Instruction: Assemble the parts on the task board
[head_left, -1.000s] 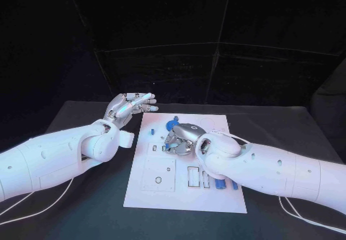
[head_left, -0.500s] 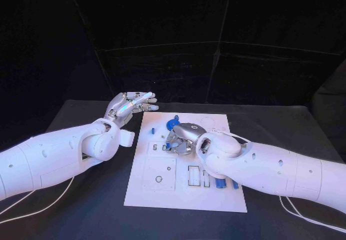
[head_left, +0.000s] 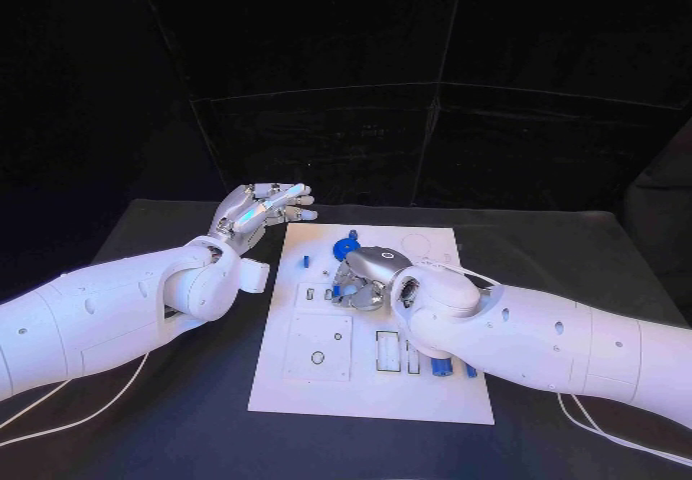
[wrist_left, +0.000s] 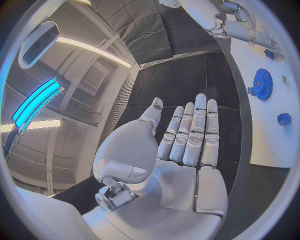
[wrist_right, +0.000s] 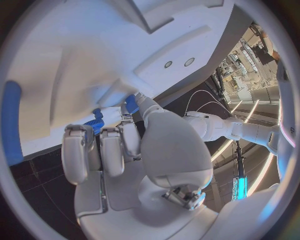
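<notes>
Dim scene against a black backdrop; light from above falls brightest on the flat white rectangular task board (head_left: 369, 385), leaving the matte black table (head_left: 577, 255) dark. A faint bluish sheen lies along the glossy white left arm (head_left: 101, 310). Both wrist views bend straight edges strongly toward the circle's rim. Whitish ceiling strips (wrist_left: 34, 102) and a cyan lamp glow in the left wrist view; near surfaces in the right wrist view are soft.
</notes>
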